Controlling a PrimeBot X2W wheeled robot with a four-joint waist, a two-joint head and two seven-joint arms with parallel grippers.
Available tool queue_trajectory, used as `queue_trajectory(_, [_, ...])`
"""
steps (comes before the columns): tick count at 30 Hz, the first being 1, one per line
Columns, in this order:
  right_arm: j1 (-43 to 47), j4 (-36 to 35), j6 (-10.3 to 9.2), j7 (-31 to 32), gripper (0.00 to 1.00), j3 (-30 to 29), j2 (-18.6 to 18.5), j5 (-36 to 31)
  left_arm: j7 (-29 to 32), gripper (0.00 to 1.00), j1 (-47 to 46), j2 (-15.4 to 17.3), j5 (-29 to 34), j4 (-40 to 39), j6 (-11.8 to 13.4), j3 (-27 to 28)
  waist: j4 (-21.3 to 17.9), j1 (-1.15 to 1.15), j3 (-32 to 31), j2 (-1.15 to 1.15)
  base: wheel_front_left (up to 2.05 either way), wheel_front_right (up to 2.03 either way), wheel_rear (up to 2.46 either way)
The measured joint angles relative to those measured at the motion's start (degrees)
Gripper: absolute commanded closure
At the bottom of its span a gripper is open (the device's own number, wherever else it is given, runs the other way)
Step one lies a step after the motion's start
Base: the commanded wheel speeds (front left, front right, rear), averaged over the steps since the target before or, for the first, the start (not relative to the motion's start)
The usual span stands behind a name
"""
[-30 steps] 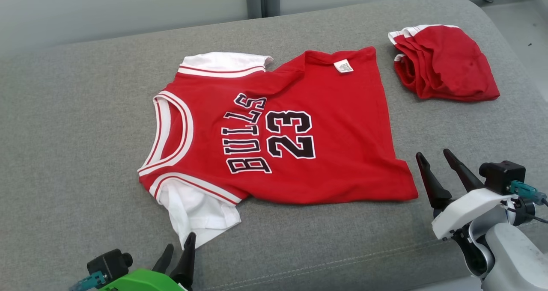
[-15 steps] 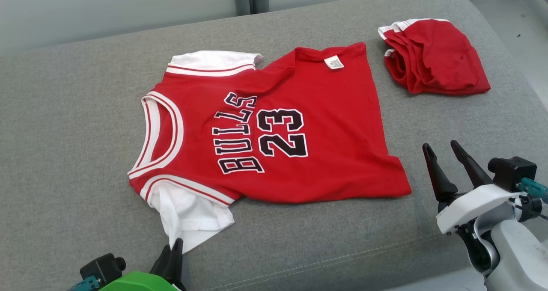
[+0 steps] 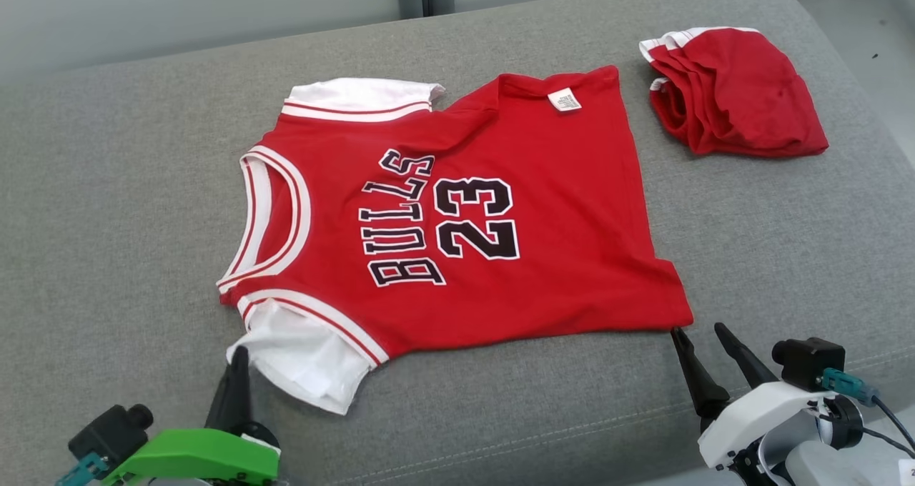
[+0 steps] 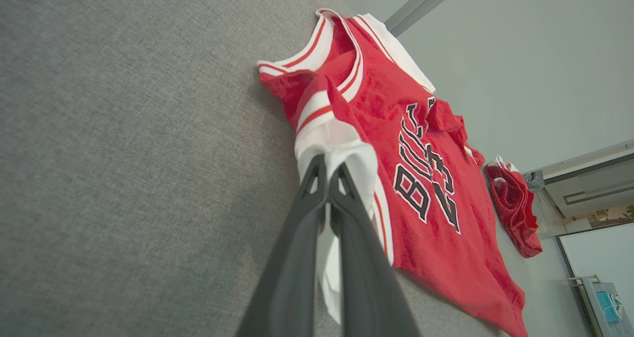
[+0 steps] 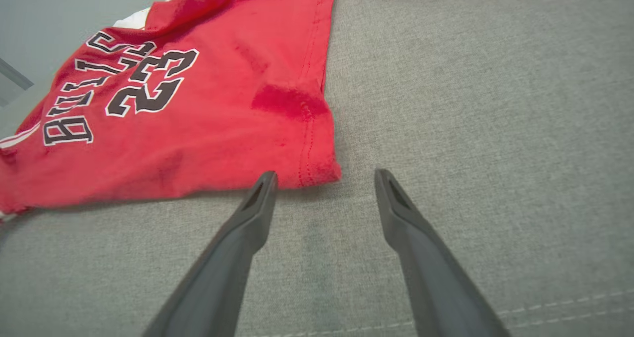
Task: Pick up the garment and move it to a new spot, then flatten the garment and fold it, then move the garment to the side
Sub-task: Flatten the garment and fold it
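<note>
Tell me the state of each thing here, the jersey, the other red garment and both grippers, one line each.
Jersey: spread face up on the grey cushion, its near sleeve bunched.
Other red garment: folded in layers, lying apart from the jersey.
Left gripper: shut on the jersey's near sleeve.
Right gripper: open, fingertips at the jersey's hem corner, holding nothing.

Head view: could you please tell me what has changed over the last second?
The left gripper, open beside it a second ago, has moved left and shut on the white sleeve of the jersey. The right gripper, still open, has drawn back to the jersey's near hem corner. The rest of the jersey and the folded red garment lie as before on the grey cushion.
</note>
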Motion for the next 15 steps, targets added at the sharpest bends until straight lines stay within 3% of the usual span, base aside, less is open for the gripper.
queue_trajectory(15, [-0.1,0.6,0.0,0.0,0.0,0.7,0.9,2.4,-2.6,1.0,0.7,-0.1,-1.1,-2.3,0.1,2.8,1.7,0.0,1.0,0.0,0.0,0.0,0.0])
